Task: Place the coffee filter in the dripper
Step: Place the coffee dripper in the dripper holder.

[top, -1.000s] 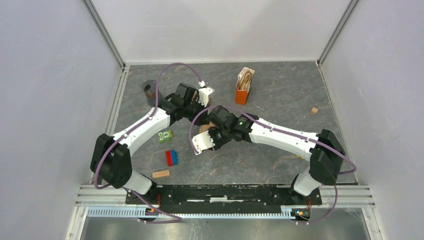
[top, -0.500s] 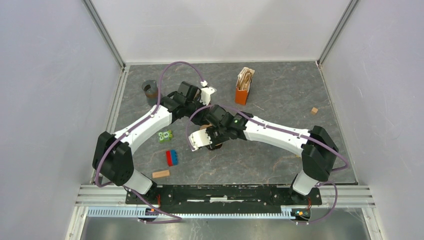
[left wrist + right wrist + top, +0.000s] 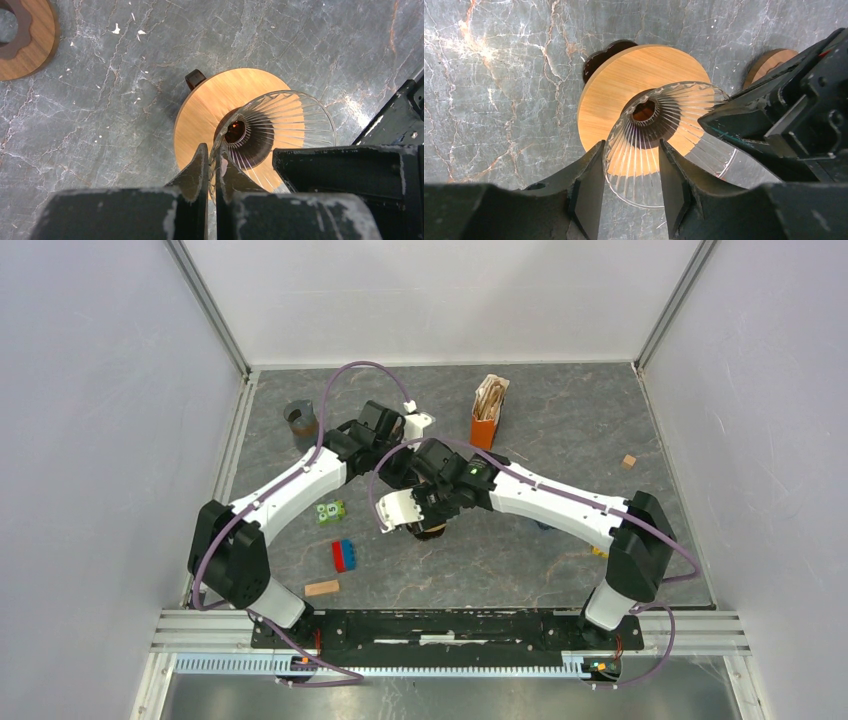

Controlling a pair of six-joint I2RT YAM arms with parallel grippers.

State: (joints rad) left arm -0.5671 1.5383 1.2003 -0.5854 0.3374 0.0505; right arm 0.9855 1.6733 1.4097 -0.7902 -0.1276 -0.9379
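Observation:
The dripper (image 3: 280,115) is a clear ribbed glass cone on a round wooden base (image 3: 210,105) with a dark handle, and no filter lies inside it. My left gripper (image 3: 212,150) is shut on the cone's glass rim. In the right wrist view the dripper (image 3: 664,110) shows again. My right gripper (image 3: 631,145) stands open, its fingers apart on either side of the near rim. In the top view both wrists cover the dripper. Brown paper coffee filters (image 3: 490,395) stand in an orange holder (image 3: 484,430) at the back, away from both grippers.
A second wooden ring with a dark hole (image 3: 22,42) lies near the dripper. A dark grey cup (image 3: 299,418) stands at the back left. A green block (image 3: 330,511), a blue and red brick (image 3: 344,555) and a wooden block (image 3: 321,588) lie front left. A small wooden cube (image 3: 628,461) lies right.
My right gripper's jaws have spread from nearly shut to open. Its wrist has shifted slightly toward the back left. The left gripper has kept its grip and moved only a little.

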